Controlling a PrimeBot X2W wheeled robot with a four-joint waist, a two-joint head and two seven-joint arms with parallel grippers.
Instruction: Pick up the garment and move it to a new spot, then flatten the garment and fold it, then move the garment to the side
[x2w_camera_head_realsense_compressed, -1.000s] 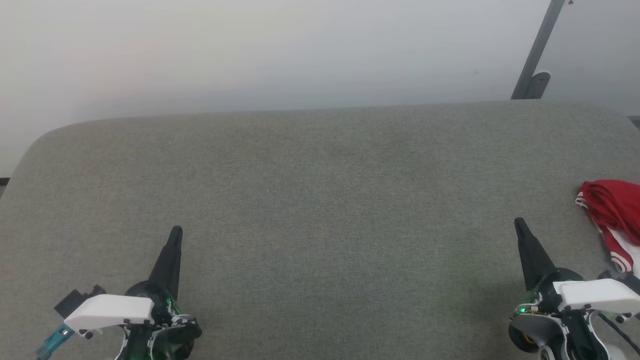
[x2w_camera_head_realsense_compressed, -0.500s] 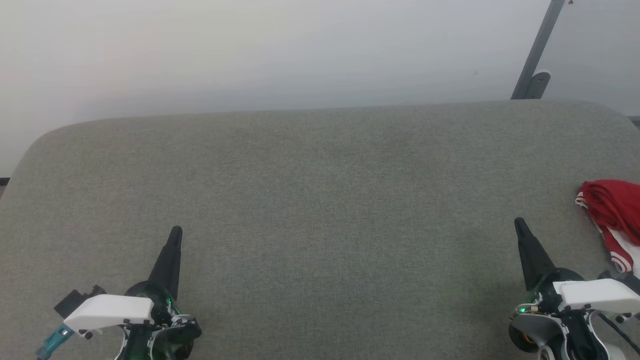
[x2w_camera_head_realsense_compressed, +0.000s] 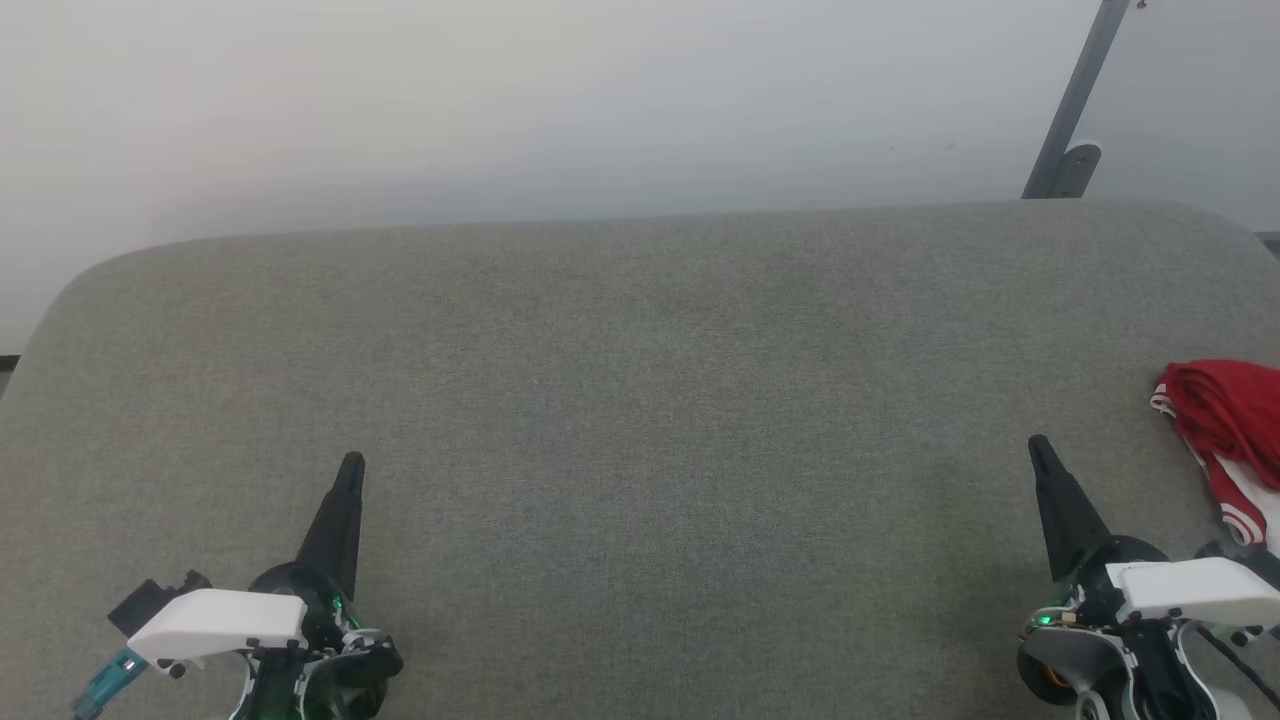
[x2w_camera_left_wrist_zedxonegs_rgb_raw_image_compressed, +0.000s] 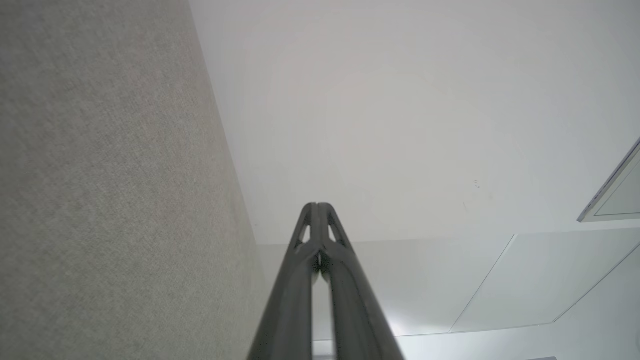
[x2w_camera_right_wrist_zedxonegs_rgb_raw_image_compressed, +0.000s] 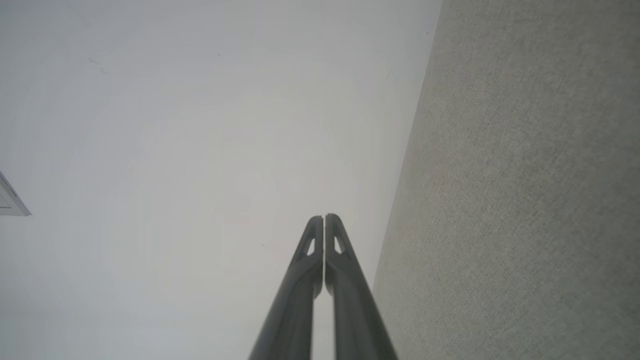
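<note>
the garment (x2w_camera_head_realsense_compressed: 1225, 420) is seen bunched up at the far right edge of the desk (x2w_camera_head_realsense_compressed: 640, 380), cut off by the frame edge in the head view. red cloth is heaped on top, w/ a white part and red-white striped trim below it, toward the robot. it is lying on the grey fabric top, apart from both pincers.

the right pincer (x2w_camera_head_realsense_compressed: 1038, 445) is found at the lower right, near the garment and to its left, not touching it. its fingers are pressed together into one dark point. the left pincer (x2w_camera_head_realsense_compressed: 352, 462) is found at the lower left, well apart from the garment, fingers likewise pressed together. both are pointed away from the robot, toward the pale wall (x2w_camera_head_realsense_compressed: 500, 100).

in the left wrist view the fingers are seen meeting at the tips, w/ desk fabric along the left side and wall beyond. in the right wrist view the same is seen, fingertips touching, fabric along the right side.

a grey pole (x2w_camera_head_realsense_compressed: 1085, 90) w/ a bracket at its foot is seen against the wall, behind the desk's far right corner.
</note>
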